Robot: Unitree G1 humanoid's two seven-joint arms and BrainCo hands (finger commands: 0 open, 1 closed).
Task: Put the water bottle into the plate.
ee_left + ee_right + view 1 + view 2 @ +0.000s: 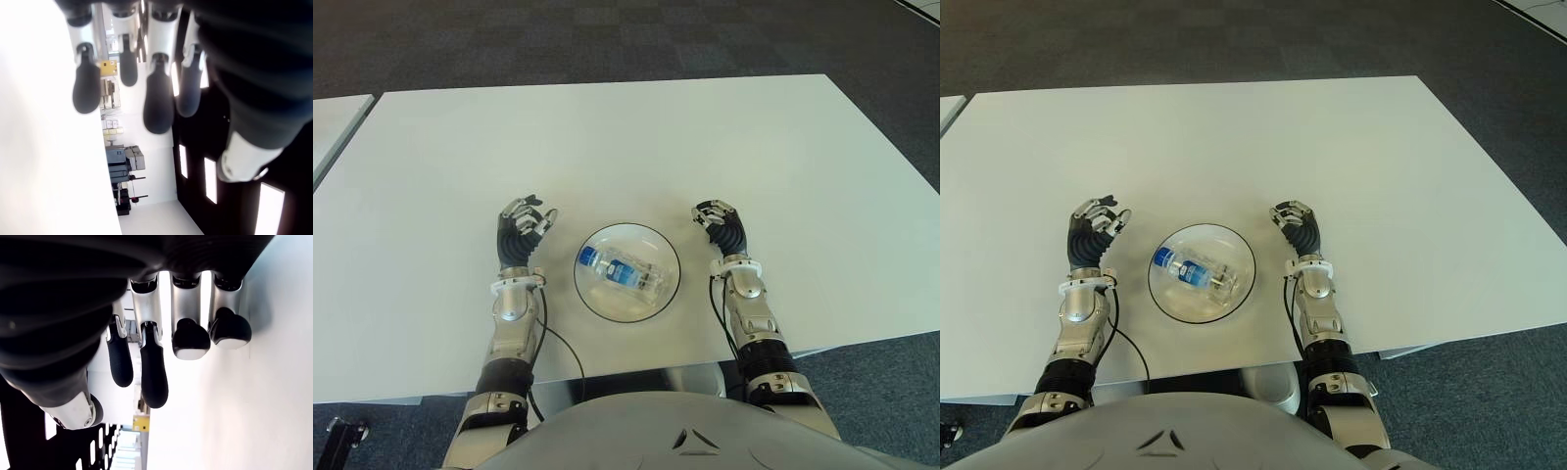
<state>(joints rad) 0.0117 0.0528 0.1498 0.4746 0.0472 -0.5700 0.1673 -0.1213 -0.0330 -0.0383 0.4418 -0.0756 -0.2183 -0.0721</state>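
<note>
White tabletop (607, 137), contents left to right. Left hand (522, 233): just left of the plate, fingers (157, 100) loosely curved, holding nothing. Plate (592, 299): clear, round, centred between the hands near the front edge. Water bottle (621, 273): clear with blue label, lying on its side inside the plate. Right hand (722, 230): just right of the plate, fingers relaxed and partly bent, holding nothing.

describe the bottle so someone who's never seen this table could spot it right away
On the white table, look near the front edge between the left robot hand and right robot hand, both curled and empty. A round clear plate sits there; the bottle lies on its side in it, clear with a blue label.
</note>
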